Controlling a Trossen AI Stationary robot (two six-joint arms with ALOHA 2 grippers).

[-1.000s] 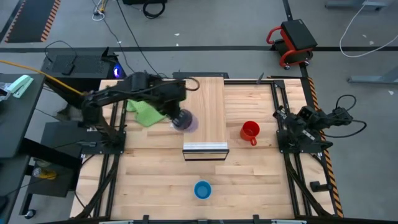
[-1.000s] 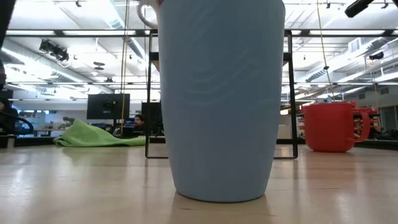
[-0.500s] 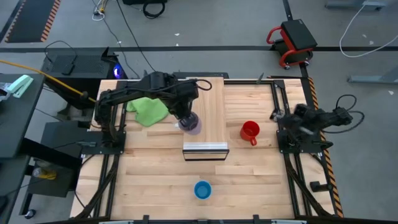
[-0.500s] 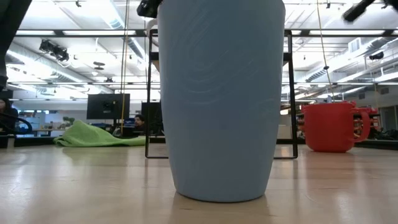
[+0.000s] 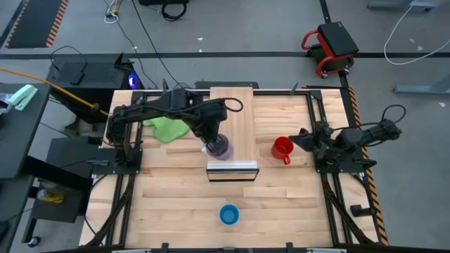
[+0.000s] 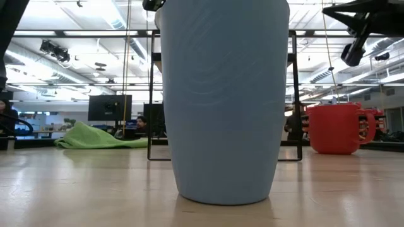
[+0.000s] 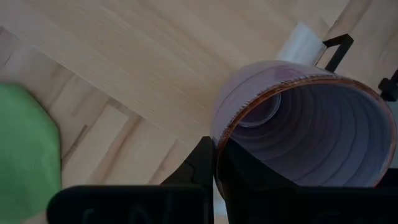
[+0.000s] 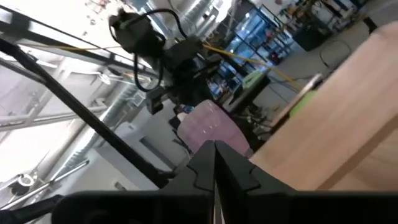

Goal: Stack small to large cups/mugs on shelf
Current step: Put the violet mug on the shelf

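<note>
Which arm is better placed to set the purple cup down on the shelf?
Left. The left gripper already grips the purple cup by its rim over the shelf. The right gripper holds nothing, beside the red mug.

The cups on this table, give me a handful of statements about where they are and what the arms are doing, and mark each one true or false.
1. The left gripper is shut on the purple cup. True; the left wrist view shows a finger clamped on its rim.
2. The purple cup is over the shelf, near the silver strip. True.
3. The red mug stands on the shelf. False; it stands on the tabletop beside the shelf.
4. The blue cup is nested inside the red mug. False; it stands alone at the table's near edge.
5. The right gripper holds the red mug. False; it is shut, empty, just beside the mug.
6. The green cloth lies left of the shelf. True.
</note>
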